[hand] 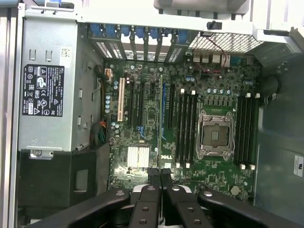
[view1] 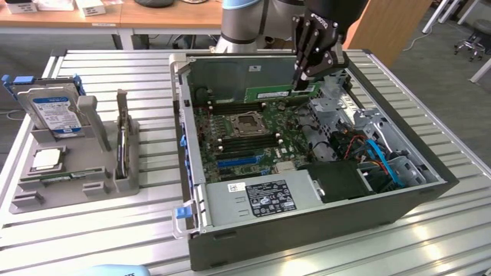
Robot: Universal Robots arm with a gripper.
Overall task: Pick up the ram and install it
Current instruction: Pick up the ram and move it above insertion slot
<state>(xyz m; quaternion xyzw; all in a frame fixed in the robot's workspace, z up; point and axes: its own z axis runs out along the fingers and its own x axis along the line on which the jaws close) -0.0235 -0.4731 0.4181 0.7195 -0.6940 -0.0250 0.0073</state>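
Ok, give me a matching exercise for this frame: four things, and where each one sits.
Things:
1 ram
2 hard drive
3 processor
4 power supply

Places:
A upright in the tray
B in the shut fingers, over the case
C flat in the tray
D fixed inside the case

Pairs: 1-B, 2-A, 3-C, 4-D

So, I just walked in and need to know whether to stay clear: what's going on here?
A robot arm's black gripper is shut on a long, thin green circuit-board memory stick, holding it above the green motherboard inside the open grey computer case. The stick is not yet seated in a slot. A silver hard drive with a blue-white label stands in the grey tray beside the case.
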